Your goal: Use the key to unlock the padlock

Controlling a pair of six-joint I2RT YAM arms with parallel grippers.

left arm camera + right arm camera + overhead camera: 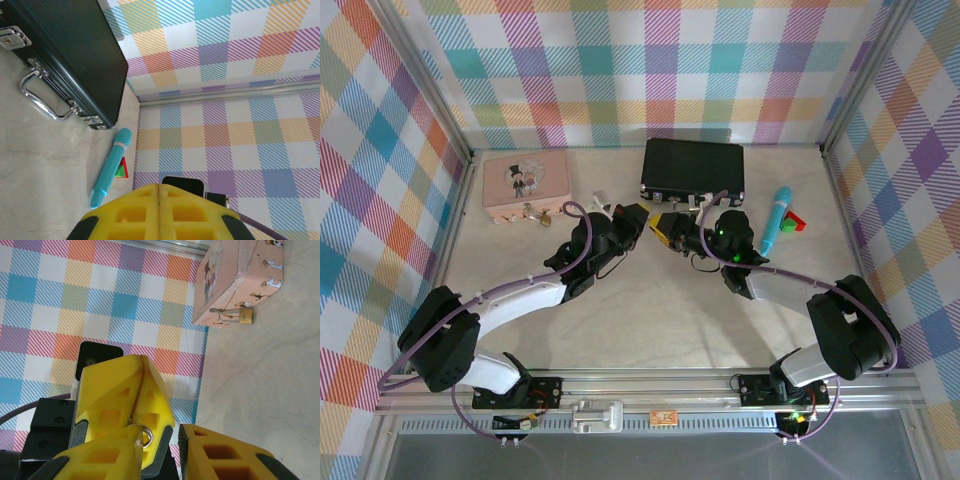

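This was most likely a robotics lab's test cell, not a lived-in room, though its walls closed off the wider view. A pale marble-look table (650, 320) was boxed in by aluminium framing (225, 92) hung with pastel checked cloth (650, 60) behind and to either side of a black case (692, 170). Well in front of the case, a left arm (520, 297) and a right arm (785, 285) were bolted to a slotted metal rail (650, 385). Other things lay beside it: a pink tin (525, 180) to its left and a teal tube (776, 222) to its right.

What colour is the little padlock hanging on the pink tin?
Brass-yellow body with a silvery shackle; the padlock shows best in the right wrist view.
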